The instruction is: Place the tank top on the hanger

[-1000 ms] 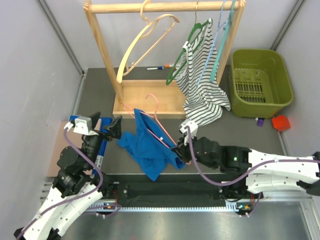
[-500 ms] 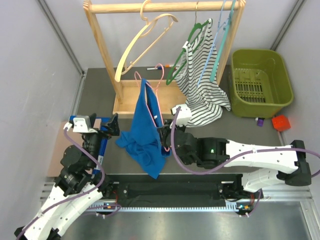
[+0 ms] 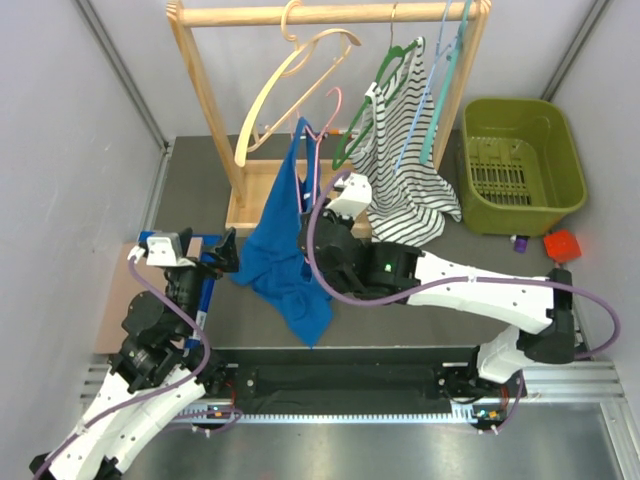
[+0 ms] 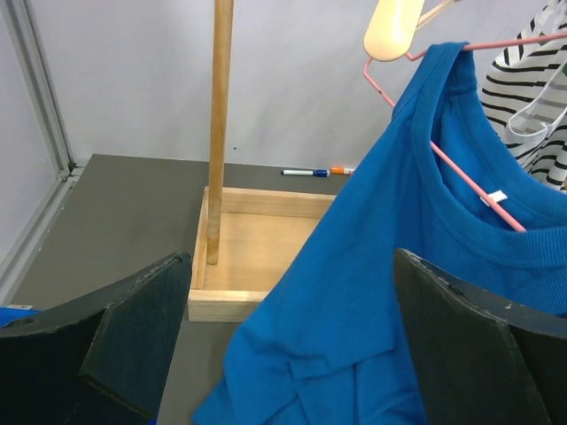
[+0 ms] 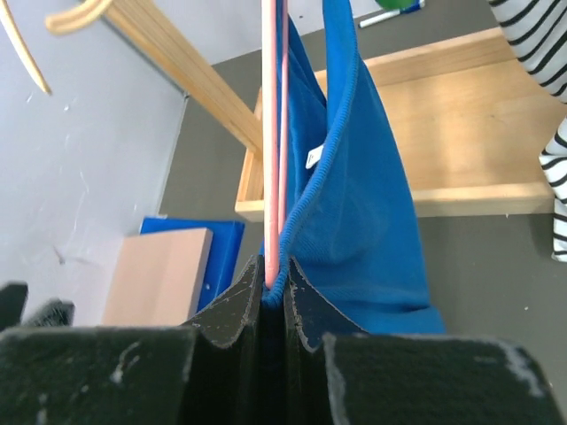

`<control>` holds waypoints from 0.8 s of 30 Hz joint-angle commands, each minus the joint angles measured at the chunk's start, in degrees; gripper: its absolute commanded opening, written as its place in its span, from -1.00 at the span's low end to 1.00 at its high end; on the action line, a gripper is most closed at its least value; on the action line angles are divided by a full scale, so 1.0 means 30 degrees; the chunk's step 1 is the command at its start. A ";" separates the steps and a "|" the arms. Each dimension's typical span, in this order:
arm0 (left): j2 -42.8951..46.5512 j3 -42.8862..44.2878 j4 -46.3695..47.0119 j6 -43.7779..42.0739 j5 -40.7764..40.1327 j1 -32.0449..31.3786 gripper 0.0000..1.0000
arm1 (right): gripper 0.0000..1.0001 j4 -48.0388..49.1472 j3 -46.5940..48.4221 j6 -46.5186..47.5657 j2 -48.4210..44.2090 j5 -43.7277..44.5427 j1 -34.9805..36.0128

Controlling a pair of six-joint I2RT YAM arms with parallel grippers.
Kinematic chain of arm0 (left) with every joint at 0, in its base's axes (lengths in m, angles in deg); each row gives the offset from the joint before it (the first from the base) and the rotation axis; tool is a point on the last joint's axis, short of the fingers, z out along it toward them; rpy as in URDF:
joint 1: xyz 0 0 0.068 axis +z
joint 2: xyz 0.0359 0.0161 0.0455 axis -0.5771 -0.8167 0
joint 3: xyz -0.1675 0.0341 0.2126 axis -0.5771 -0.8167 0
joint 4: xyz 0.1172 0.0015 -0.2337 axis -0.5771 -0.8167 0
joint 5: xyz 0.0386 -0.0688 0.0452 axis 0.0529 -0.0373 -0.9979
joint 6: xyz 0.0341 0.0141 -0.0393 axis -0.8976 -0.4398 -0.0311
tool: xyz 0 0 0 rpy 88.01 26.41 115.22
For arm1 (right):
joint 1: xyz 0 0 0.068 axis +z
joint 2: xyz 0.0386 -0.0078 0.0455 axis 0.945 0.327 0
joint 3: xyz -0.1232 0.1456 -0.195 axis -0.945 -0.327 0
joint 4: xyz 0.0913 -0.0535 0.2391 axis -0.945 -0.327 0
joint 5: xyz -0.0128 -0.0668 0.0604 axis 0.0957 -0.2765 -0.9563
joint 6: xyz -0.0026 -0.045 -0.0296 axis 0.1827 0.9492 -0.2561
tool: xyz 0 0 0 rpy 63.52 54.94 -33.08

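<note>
The royal-blue tank top (image 3: 285, 245) hangs from the thin pink wire hanger (image 3: 318, 150), whose hook rises just under the rack's rail. My right gripper (image 3: 308, 232) is shut on the hanger's wire and the top's edge and holds both in the air in front of the rack. In the right wrist view the fingers (image 5: 306, 310) pinch the pink wire (image 5: 270, 133) with blue fabric (image 5: 363, 212) draped to the right. My left gripper (image 3: 226, 250) is open and empty, left of the top's lower folds. It frames the top (image 4: 399, 292) and the hanger (image 4: 469, 190) in its own view.
The wooden rack (image 3: 330, 14) with its base tray (image 3: 255, 200) stands behind. On it hang a cream wooden hanger (image 3: 290, 80), a green hanger (image 3: 375, 100) and the striped top (image 3: 405, 190). A green basket (image 3: 520, 165) sits at right, a blue board (image 3: 205, 290) at left.
My right arm has lifted the hanger and tank top off the table, up and left toward the rack; the top now hangs lengthwise. My left arm has barely moved.
</note>
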State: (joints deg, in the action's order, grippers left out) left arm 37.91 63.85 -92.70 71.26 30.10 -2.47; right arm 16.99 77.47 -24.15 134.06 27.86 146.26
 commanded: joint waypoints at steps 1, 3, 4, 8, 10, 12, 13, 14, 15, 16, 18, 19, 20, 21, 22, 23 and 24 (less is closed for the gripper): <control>0.0787 -0.0393 0.0679 -0.0216 -0.0585 -0.0026 0.98 | -1.00 -0.0937 0.3969 -0.0828 0.1330 0.1999 -0.0478; 0.0993 -0.0482 0.0709 -0.0274 -0.0674 -0.0026 0.98 | -1.00 -0.1579 0.5463 -0.0857 0.1860 0.2147 -0.0915; 0.1168 -0.0598 0.0796 -0.0274 -0.0703 -0.0026 0.98 | -1.00 -0.1786 0.5903 -0.0973 0.2327 0.1886 -0.1121; 0.1404 -0.0717 0.0914 -0.0420 -0.0849 -0.0026 0.98 | -1.00 -0.3104 0.8099 -0.1267 0.3268 0.1532 -0.1972; 0.1550 -0.0717 0.0885 -0.0421 -0.0908 -0.0026 0.98 | -1.00 -0.3720 0.8513 -0.1238 0.3561 0.1532 -0.2353; 0.1638 -0.0775 0.0884 -0.0479 -0.0967 -0.0026 0.98 | -1.00 -0.3957 0.8837 -0.1064 0.3737 0.1358 -0.2586; 0.1697 -0.0775 0.0884 -0.0479 -0.0967 -0.0026 0.98 | -1.00 -0.3928 0.8866 -0.0569 0.3767 0.1269 -0.2646; 0.1784 -0.0804 0.0884 -0.0479 -0.0938 -0.0026 0.98 | -1.00 -0.3869 0.8896 -0.0274 0.3738 0.1210 -0.2676; 0.1872 -0.0834 0.0913 -0.0479 -0.0938 -0.0026 0.98 | -1.00 -0.3898 0.8896 0.0019 0.3680 0.1181 -0.2705; 0.1931 -0.0834 0.0885 -0.0479 -0.0938 -0.0026 0.98 | -1.00 -0.4014 0.8896 0.0254 0.3621 0.1180 -0.2705; 0.2077 -0.0863 0.0884 -0.0479 -0.0967 -0.0055 0.98 | -1.00 -0.4307 0.8721 0.0402 0.3242 0.1297 -0.2763; 0.2107 -0.0863 0.0913 -0.0479 -0.0938 -0.0027 0.98 | -1.00 -0.4337 0.8633 0.0490 0.3124 0.1327 -0.2764; 0.2107 -0.0863 0.0914 -0.0479 -0.0909 -0.0026 0.98 | -1.00 -0.4453 0.8545 0.0548 0.3036 0.1298 -0.2822; 0.2136 -0.0892 0.0885 -0.0421 -0.0850 -0.0026 0.98 | -1.00 -0.4513 0.8544 0.0636 0.2832 0.1356 -0.2880; 0.2195 -0.0893 0.0884 -0.0421 -0.0821 -0.0026 0.98 | -1.00 -0.4600 0.8573 0.0811 0.2801 0.1356 -0.2910; 0.2195 -0.0893 0.0884 -0.0392 -0.0791 -0.0055 0.98 | -1.00 -0.4862 0.8777 0.0871 0.2771 0.1414 -0.2968; 0.2282 -0.0893 0.0855 -0.0391 -0.0704 -0.0027 0.98 | -1.00 -0.5039 0.8895 0.0871 0.2713 0.1589 -0.2998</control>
State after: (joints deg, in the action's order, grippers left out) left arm 43.79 61.31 -92.61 70.62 27.78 -2.47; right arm 2.04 100.66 -23.47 145.62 29.96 138.11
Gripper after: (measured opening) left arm 0.990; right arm 0.063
